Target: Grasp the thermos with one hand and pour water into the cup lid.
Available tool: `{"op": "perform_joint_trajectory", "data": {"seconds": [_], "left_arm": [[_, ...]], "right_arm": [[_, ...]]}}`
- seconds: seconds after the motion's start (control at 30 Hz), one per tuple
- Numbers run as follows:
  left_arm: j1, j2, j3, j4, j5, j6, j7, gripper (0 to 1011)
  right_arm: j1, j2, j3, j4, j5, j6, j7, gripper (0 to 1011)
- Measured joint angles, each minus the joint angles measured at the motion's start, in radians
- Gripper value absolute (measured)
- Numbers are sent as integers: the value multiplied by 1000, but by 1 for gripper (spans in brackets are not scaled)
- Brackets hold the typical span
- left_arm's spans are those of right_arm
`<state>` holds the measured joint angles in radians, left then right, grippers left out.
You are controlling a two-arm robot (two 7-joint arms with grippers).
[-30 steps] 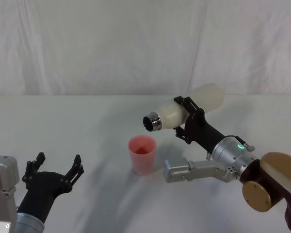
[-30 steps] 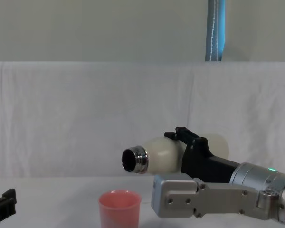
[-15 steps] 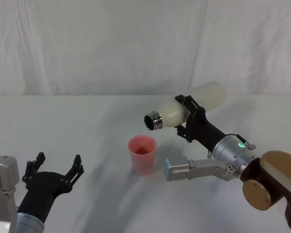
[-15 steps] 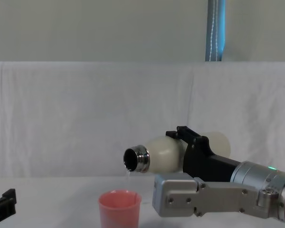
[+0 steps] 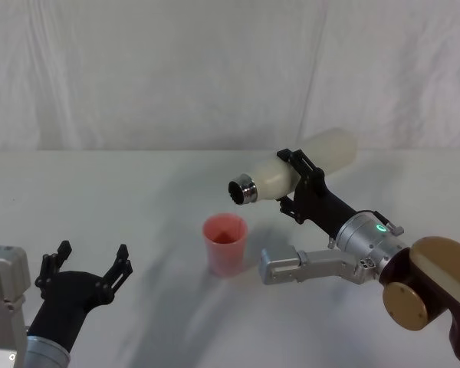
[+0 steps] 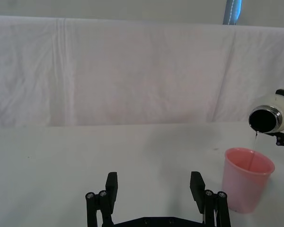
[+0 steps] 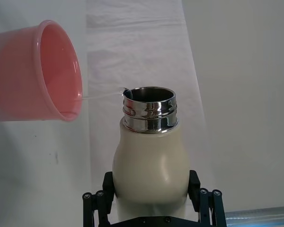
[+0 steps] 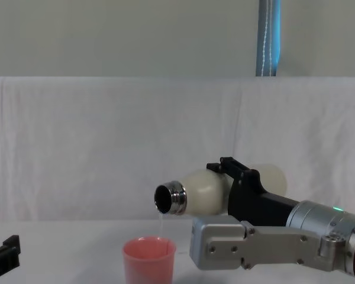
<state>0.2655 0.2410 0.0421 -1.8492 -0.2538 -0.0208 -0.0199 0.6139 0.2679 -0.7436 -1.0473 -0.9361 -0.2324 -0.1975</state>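
Head view: right gripper (image 5: 297, 182) clamps the thermos (image 5: 295, 169), tipped above the cup lid (image 5: 225, 244); left gripper (image 5: 90, 264) spread, empty, low left. Right wrist view: thin stream (image 7: 102, 96) leaves the steel neck (image 7: 149, 109). Chest view: water falls into the cup lid.

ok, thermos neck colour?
Shiny steel on the thermos, clearest in the right wrist view.
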Motion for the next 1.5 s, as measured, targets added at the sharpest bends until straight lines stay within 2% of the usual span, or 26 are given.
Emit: {"op": "perform_joint_trajectory", "data": {"seconds": [1.5], "left_arm": [[0,0,0,0,0,0,0,1001]], "right_arm": [[10,2,-10,13,-11,0,-10,951]]}}
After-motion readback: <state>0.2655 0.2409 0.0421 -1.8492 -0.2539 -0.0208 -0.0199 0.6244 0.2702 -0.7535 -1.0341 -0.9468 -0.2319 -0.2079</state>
